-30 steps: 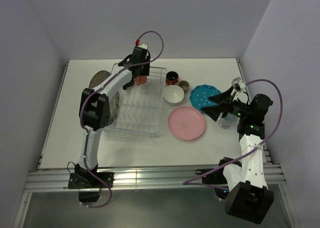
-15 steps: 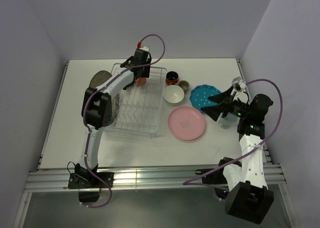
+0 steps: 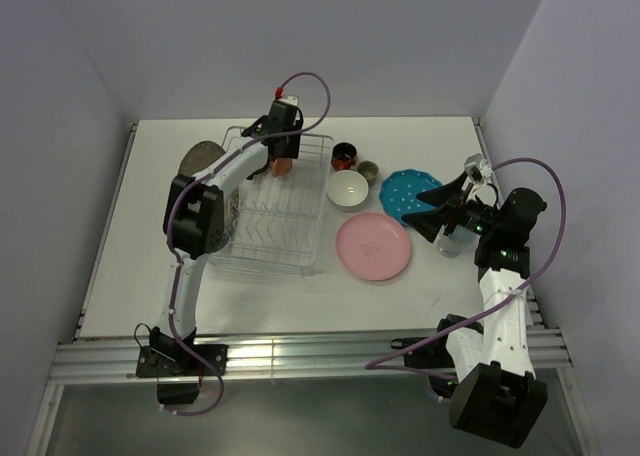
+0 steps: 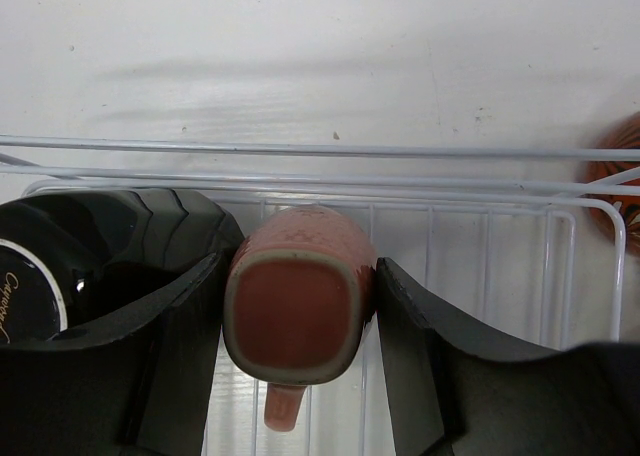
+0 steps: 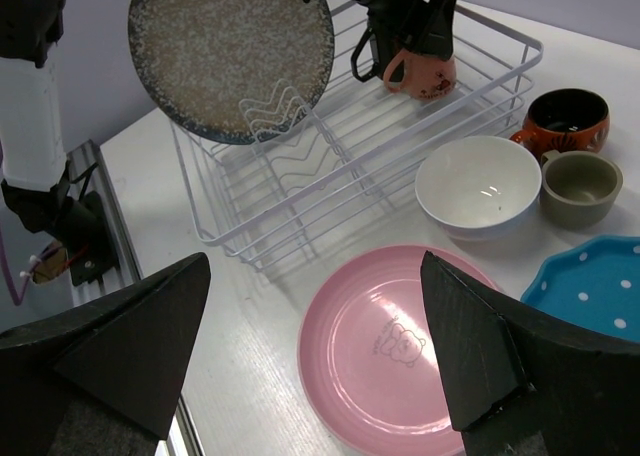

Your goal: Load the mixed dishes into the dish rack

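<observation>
The left gripper [image 3: 281, 162] is clamped on the pink mug [image 4: 300, 311], which sits bottom-up between its fingers at the far end of the rack [image 4: 300, 148]. The right gripper [image 3: 431, 208] hangs open well right of the rack, beyond the pink plate [image 3: 373, 246].

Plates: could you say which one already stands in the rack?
The grey speckled plate, upright in the rack; the pink plate and blue plate lie flat outside.
</observation>
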`<state>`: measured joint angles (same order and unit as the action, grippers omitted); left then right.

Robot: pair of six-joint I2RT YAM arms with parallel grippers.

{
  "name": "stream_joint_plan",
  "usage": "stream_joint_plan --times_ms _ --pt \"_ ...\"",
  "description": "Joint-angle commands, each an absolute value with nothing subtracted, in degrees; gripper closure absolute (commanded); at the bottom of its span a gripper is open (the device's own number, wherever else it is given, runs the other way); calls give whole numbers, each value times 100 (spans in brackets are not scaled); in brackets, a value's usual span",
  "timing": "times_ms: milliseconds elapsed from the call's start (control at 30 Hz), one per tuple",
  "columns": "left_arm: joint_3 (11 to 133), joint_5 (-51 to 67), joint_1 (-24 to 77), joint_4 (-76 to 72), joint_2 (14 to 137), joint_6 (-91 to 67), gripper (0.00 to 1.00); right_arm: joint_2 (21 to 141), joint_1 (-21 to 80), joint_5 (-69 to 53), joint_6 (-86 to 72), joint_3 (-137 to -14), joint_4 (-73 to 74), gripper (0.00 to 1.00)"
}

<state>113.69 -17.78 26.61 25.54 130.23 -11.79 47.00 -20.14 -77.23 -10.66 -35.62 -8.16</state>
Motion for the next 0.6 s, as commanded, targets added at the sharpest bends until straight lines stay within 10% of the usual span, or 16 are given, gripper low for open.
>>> stream_joint_plan --times_ms 0,400,567 --pt "11408 -1837 2654 2259 12744 -1239 50 4693 -2065 -7778 -1099 -3560 -1063 7" --pt "11593 -1784 2654 2540 12516 -1274 3 4658 -2153 -7796 -1107 -3560 -1063 6" --pt "11593 -1819 2654 2558 12358 -1257 1 4641 -2171 -7796 -1081 -3551 -1055 7"
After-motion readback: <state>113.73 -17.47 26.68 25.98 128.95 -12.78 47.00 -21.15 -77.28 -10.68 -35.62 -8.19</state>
